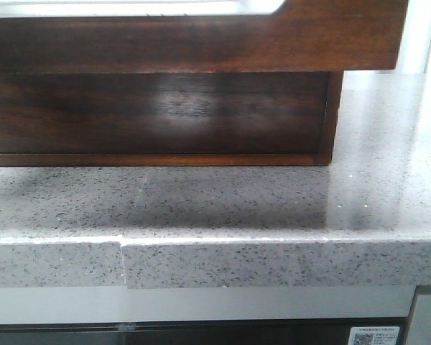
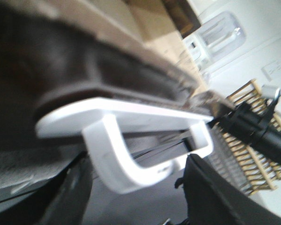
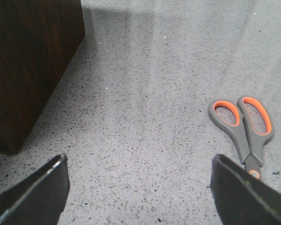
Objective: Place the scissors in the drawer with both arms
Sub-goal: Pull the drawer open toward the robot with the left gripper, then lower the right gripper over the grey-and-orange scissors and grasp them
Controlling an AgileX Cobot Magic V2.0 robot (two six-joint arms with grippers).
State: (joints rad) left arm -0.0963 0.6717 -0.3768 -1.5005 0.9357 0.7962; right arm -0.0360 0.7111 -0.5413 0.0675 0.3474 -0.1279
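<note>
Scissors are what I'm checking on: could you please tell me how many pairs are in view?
1. The scissors, grey with orange-lined handles, lie flat on the speckled countertop, seen only in the right wrist view, beside the open right hand. Others may be hidden elsewhere.

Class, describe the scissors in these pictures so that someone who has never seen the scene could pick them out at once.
Start at the grey speckled countertop, on which a dark wooden cabinet stands. The scissors lie flat on bare stone, apart from the cabinet, ahead of the open right gripper. Grey handles with orange-lined finger loops set them apart.
</note>
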